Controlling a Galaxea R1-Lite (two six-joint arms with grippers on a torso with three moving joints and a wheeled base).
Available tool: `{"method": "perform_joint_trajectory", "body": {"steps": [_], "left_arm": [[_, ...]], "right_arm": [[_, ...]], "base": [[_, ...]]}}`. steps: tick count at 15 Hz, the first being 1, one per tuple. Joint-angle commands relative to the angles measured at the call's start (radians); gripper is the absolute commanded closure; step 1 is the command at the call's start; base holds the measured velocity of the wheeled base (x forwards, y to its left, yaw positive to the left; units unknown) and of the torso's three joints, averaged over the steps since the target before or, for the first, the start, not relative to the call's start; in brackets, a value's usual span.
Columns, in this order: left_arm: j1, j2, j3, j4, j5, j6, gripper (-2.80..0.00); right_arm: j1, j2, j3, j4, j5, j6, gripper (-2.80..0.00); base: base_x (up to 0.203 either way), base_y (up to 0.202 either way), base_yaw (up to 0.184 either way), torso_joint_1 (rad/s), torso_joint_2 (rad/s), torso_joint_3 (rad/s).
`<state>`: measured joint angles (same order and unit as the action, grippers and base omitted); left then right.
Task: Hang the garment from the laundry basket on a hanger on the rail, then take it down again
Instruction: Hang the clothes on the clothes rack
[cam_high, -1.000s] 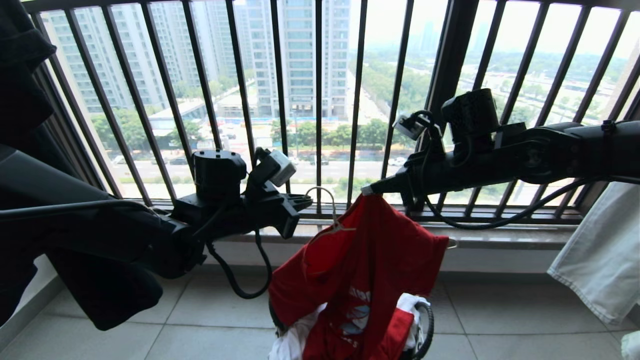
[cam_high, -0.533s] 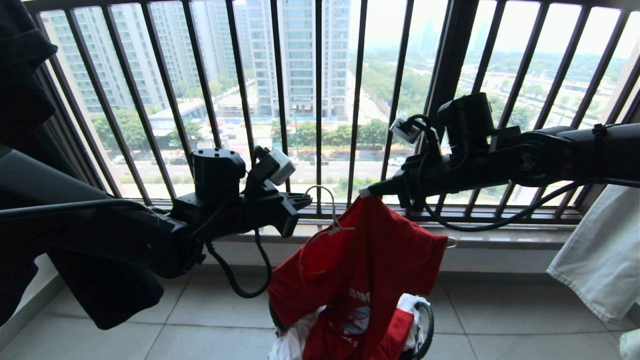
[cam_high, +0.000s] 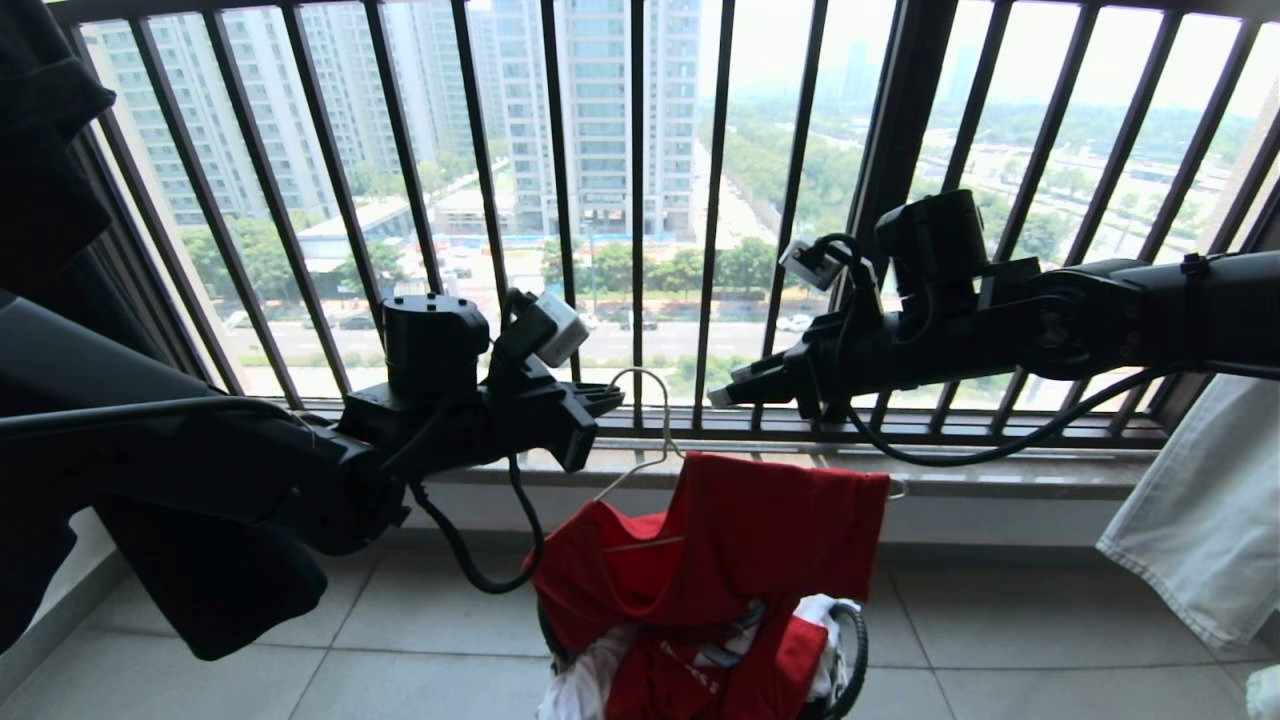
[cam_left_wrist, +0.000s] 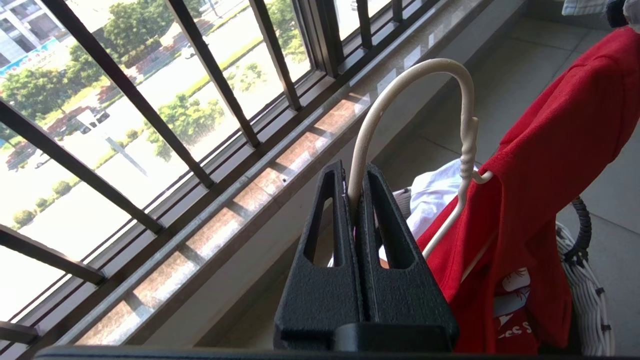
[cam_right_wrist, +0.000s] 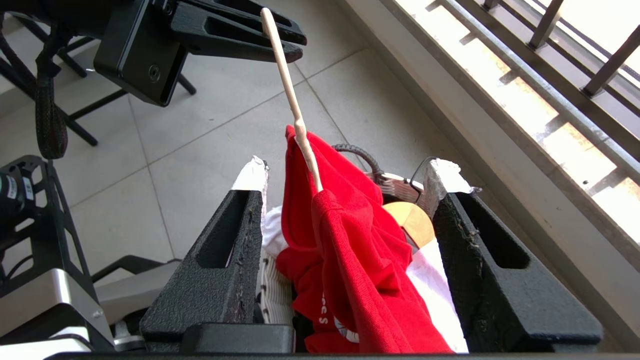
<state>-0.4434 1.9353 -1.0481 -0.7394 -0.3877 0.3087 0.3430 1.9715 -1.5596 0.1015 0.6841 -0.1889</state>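
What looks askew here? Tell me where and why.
The red T-shirt sits lopsided on the cream hanger, draped over both arms, its lower part slumped in the laundry basket. The left gripper pinches the hanger's hook between shut jaws; the right gripper stands open, holding nothing.

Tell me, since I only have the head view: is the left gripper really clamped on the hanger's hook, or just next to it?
Observer: Clamped. The left wrist view shows the left gripper shut on the hanger, pinching the hook's free end.
Reviewer: Is the right gripper gripping the garment?
Observer: No. In the right wrist view the right gripper is open, and the garment hangs beneath the gap, unpinched.
Reviewer: What else is in the laundry basket?
Observer: The right wrist view shows a tan rounded piece beside white cloth in the laundry basket.
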Motion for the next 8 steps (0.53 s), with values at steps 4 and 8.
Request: {"method": "perform_joint_trajectory", "body": {"steps": [4,8], "left_arm": [[0.000,-0.008,0.000,-0.002,-0.001,0.001,0.00],[0.007,-0.024,-0.008,0.030,0.000,0.000,0.00]], "right_arm": [[-0.016,-0.023,0.001,0.001,0.000,-0.001,-2.80],[-0.044,-0.044,0.005,0.001,0.000,-0.018,0.00]], "base": [[0.000,0.000,0.000,0.000,0.00,0.000],[0.000,0.000,0.000,0.000,0.00,0.000]]}}
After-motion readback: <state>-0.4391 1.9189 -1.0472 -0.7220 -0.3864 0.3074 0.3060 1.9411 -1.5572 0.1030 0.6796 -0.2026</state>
